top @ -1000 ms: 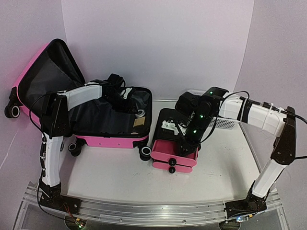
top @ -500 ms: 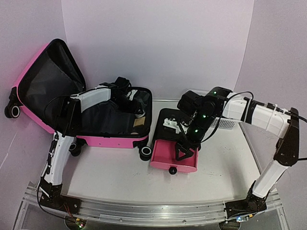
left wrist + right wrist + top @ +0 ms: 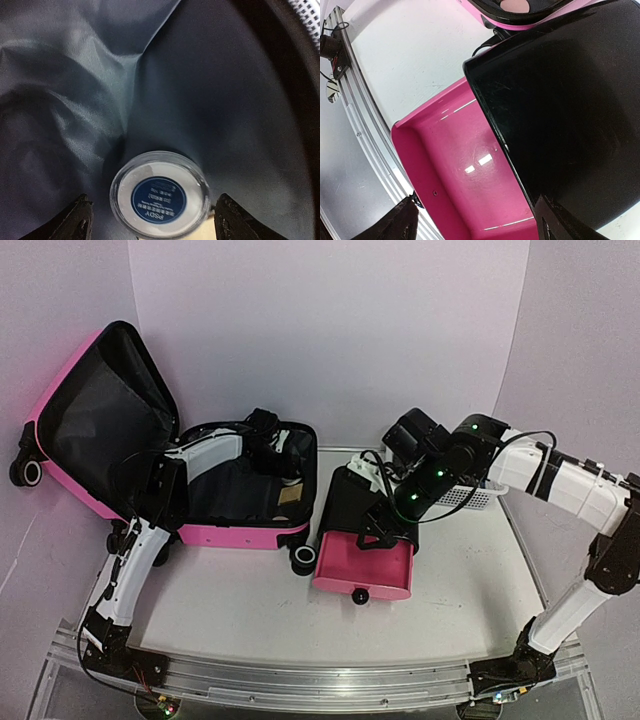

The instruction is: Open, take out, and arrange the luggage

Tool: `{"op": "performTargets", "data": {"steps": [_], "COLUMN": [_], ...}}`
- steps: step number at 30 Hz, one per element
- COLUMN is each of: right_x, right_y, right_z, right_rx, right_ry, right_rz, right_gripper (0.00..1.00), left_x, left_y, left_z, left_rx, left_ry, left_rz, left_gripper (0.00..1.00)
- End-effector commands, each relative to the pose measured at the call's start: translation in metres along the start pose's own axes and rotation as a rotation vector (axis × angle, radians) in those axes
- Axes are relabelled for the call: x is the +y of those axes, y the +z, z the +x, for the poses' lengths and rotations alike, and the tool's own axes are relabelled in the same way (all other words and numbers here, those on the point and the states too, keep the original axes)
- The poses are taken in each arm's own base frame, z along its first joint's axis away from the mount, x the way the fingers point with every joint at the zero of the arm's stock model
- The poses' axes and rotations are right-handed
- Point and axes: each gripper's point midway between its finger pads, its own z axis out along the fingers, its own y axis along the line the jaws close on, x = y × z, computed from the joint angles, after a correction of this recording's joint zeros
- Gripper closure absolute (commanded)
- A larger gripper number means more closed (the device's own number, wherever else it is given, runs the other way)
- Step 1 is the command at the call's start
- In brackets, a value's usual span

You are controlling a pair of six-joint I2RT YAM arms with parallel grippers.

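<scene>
The hot-pink luggage (image 3: 240,532) lies open at the left, its lid (image 3: 90,405) propped up and its black lining showing. My left gripper (image 3: 272,452) reaches into its right end. In the left wrist view a round clear jar (image 3: 159,199) with a blue label lies on the dark lining (image 3: 100,90). My left gripper (image 3: 156,222) stands open around the jar, a gap on each side. My right gripper (image 3: 385,528) hovers open above the pulled-out pink drawer (image 3: 362,565). Nothing sits between its fingertips (image 3: 395,225).
A small black cabinet (image 3: 352,498) stands right of the luggage, its drawer (image 3: 465,170) open toward the near edge. A white mesh basket (image 3: 470,498) sits behind my right arm. A tan card (image 3: 291,496) lies in the luggage. A luggage wheel (image 3: 303,560) is beside the drawer.
The pink drawer slid out of the cabinet, then my right gripper opened, let go and lifted back. My left arm pushed farther into the luggage and its jaws widened.
</scene>
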Motion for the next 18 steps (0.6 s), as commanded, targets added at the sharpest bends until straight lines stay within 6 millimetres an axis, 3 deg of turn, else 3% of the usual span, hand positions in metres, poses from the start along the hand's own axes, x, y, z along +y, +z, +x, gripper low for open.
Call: {"op": "performTargets", "data": {"steps": [1,8,18], "right_x": [0.002,0.002,0.001], "right_y": [-0.019,-0.02,-0.022], "right_z": [-0.013,-0.014,-0.011], "right_rx": [-0.093,-0.1,-0.108], "right_ry": [0.001,0.003,0.007], "right_rz": [0.01,0.011,0.019], "right_gripper": [0.18,0.18,0.18], "left_x": [-0.004,-0.014,-0.008], "left_y": [-0.001,0.007,0.016], "left_z": [-0.019,-0.019,-0.012], "left_rx": [-0.07,-0.085,-0.075], "left_ry": [0.008,-0.031,-0.036], "left_rz": [0.014,0.085,0.062], "left_gripper": [0.16,0.21,0.18]}}
